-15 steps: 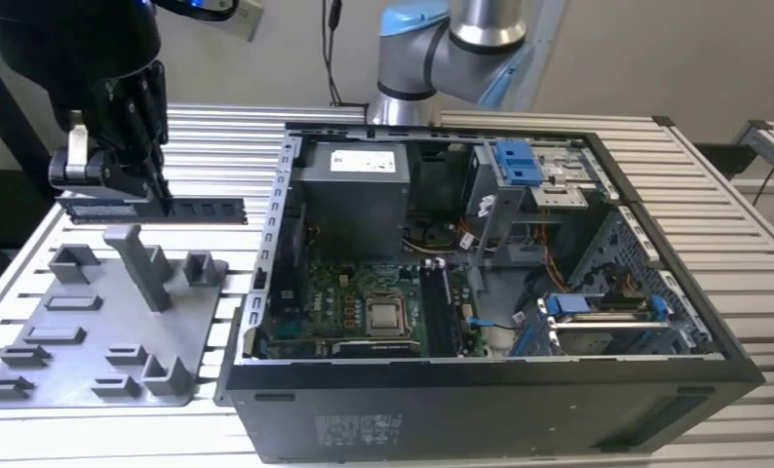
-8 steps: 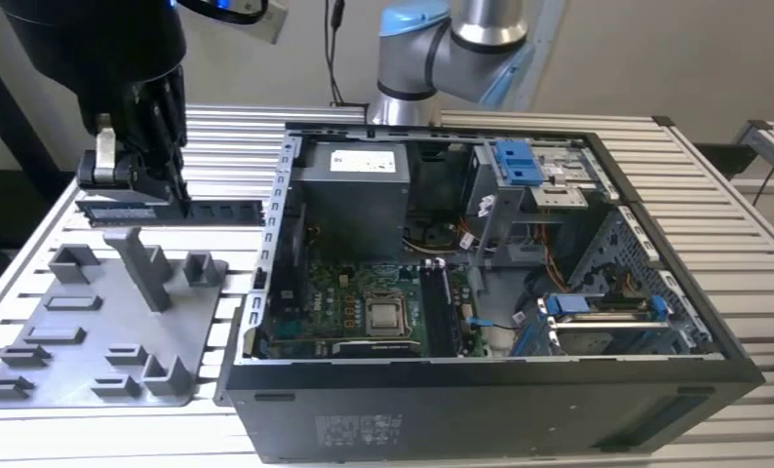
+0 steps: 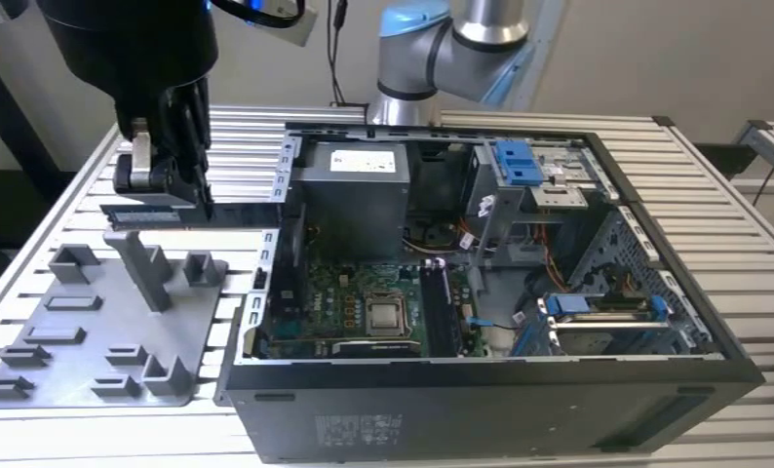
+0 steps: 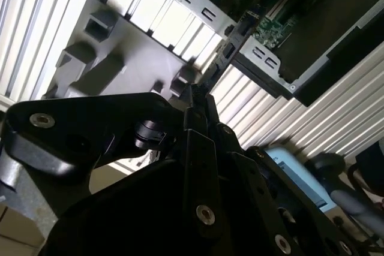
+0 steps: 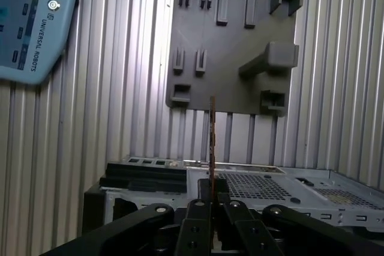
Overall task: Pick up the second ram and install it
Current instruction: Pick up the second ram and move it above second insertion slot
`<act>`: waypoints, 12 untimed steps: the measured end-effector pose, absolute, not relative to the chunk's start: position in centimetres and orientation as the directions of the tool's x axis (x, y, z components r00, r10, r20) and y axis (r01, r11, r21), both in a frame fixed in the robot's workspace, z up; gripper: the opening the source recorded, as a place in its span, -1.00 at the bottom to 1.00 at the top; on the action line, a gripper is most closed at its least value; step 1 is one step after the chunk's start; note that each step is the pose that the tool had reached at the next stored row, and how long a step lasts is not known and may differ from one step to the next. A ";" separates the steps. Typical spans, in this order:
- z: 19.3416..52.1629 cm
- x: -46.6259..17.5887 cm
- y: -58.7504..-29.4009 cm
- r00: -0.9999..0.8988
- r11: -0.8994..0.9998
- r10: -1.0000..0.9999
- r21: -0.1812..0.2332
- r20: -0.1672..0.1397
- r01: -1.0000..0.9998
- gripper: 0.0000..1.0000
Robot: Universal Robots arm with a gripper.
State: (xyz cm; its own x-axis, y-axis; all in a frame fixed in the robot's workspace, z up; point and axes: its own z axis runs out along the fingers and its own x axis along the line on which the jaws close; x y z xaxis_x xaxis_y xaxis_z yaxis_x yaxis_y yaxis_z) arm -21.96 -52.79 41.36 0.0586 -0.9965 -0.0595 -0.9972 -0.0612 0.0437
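Jaws: clenched on the second ram point(image 3: 153, 212) (edge-on in the first wrist view point(image 5: 212, 139)).
Where: above the surface point(image 3: 238, 146), near the grey tray point(image 3: 88, 327).

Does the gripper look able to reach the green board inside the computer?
Probably yes: the gripper, shut on the second ram, hangs beside the case, whose open top leaves the green board uncovered.

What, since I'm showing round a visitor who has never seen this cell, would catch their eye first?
The open computer case lying on the slatted table draws the eye, its motherboard bared with the silver processor chip in the middle. At the exterior view's left, the gripper hangs by the grey fixture plate, shut on the second ram.
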 end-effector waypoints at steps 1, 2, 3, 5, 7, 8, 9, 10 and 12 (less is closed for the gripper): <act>41.4 -21.8 -52.8 0.060 -0.063 -0.996 0.044 -0.059 -0.997 -0.72; 41.3 -21.5 -52.8 0.062 -0.065 -0.996 0.044 -0.059 -0.997 -0.72; 41.3 -21.3 -52.9 0.064 -0.066 -0.996 0.044 -0.059 -0.997 -0.72; 41.3 -20.9 -52.9 0.068 -0.070 -0.996 0.044 -0.059 -0.997 -0.72; 41.3 -20.5 -53.0 0.071 -0.074 -0.996 0.044 -0.060 -0.996 -0.72; 41.2 -20.3 -53.0 0.073 -0.076 -0.996 0.044 -0.059 -0.996 -0.72; 41.2 -20.1 -53.0 0.075 -0.077 -0.995 0.044 -0.059 -0.996 -0.72; 41.2 -19.8 -53.1 0.077 -0.079 -0.995 0.044 -0.059 -0.996 -0.72; 41.2 -19.5 -53.1 0.080 -0.083 -0.995 0.044 -0.060 -0.996 -0.72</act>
State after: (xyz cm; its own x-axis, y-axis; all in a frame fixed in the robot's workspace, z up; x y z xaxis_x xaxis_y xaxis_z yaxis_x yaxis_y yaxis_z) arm -19.47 -53.12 41.18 0.0803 -0.9950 -0.0596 -0.9956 -0.0830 0.0436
